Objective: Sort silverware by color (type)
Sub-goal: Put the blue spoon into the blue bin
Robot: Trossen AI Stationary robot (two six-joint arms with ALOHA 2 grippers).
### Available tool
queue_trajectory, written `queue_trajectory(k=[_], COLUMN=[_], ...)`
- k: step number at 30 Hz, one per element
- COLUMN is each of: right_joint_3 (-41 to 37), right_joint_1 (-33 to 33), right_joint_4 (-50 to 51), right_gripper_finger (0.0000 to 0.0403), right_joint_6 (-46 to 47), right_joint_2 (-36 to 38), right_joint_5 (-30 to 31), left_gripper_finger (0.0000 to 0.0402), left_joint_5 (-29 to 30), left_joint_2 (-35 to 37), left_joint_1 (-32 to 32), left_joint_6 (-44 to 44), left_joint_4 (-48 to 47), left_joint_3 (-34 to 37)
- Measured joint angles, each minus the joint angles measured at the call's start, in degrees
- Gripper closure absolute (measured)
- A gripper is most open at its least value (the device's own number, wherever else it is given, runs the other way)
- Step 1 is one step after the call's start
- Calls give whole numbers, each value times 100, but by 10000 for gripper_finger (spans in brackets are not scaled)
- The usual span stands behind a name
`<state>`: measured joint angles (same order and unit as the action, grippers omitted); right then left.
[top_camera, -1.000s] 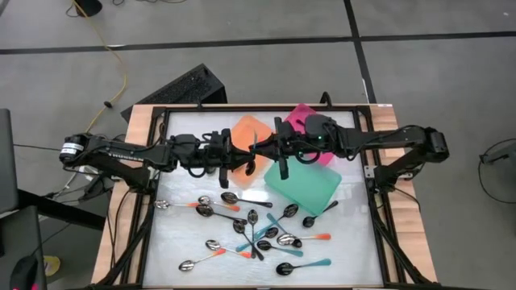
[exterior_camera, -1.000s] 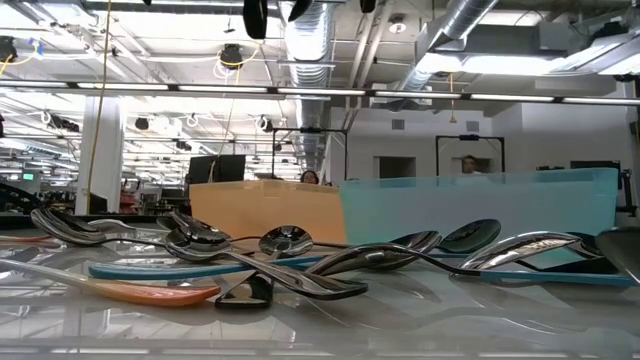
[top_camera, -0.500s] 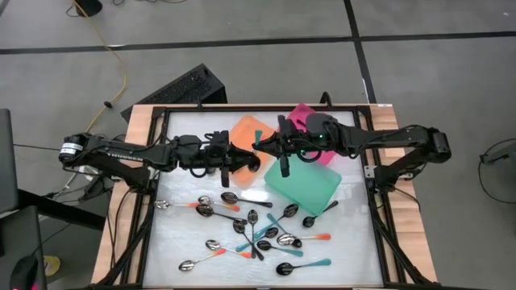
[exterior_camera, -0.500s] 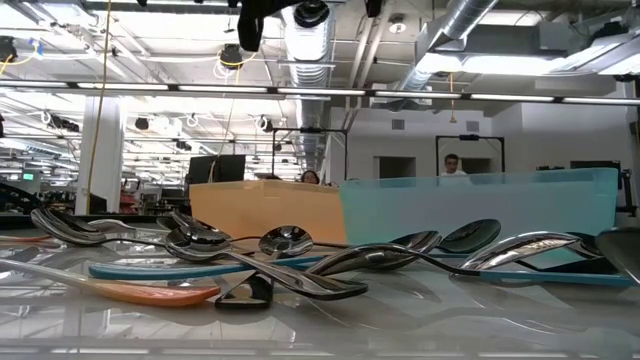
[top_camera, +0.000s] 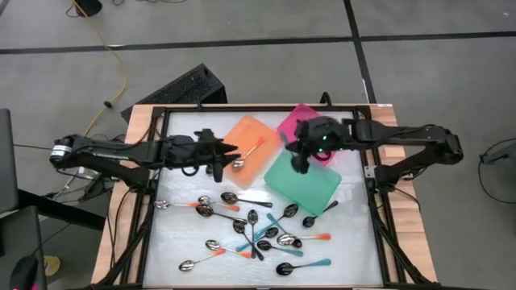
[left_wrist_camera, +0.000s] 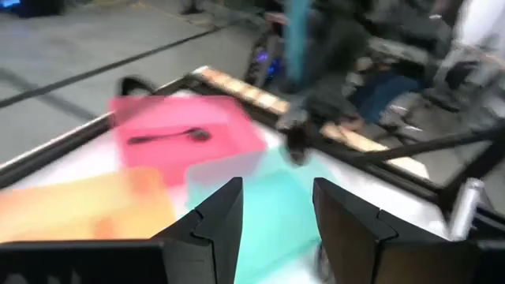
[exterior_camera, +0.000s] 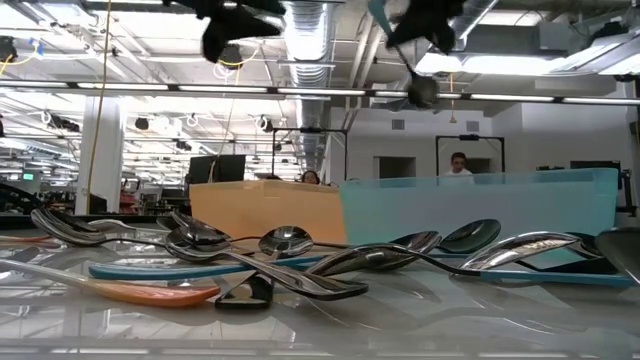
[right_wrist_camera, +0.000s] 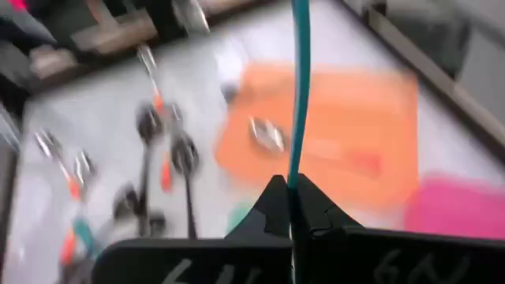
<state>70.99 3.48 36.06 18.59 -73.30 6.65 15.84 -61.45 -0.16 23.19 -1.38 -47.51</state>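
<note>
With jaws released, the left gripper [top_camera: 225,155] hangs at the orange tray's [top_camera: 262,165] nine o'clock edge, an orange-handled spoon [top_camera: 247,154] inside, while the right gripper [top_camera: 299,163], jaws clenched on a teal-handled spoon [right_wrist_camera: 299,87], hovers over the teal tray [top_camera: 310,187].

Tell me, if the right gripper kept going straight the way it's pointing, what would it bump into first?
Probably the orange tray. The right gripper, shut on a teal spoon, faces that tray in its wrist view, though depth is hard to judge.

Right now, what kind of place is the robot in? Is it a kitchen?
Probably not a kitchen. It looks like a big open workshop or lab: bare ceiling pipes, rows of strip lights, and a work table with two robot arms.
</note>
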Motion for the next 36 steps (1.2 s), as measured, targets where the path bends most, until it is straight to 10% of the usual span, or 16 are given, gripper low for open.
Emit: queue_trajectory(k=[8, 36], right_joint_3=[-272, -884], right_joint_1=[-176, 354], right_joint_4=[1165, 518], right_gripper_finger=[402, 401], right_joint_6=[500, -692], right_joint_2=[-464, -2305], right_joint_5=[-100, -1748], left_gripper_finger=[262, 262], left_joint_5=[503, 218], left_joint_2=[441, 374], left_joint_1=[13, 17], left_joint_6=[289, 515], left_joint_4=[-409, -738], left_joint_3=[1, 1])
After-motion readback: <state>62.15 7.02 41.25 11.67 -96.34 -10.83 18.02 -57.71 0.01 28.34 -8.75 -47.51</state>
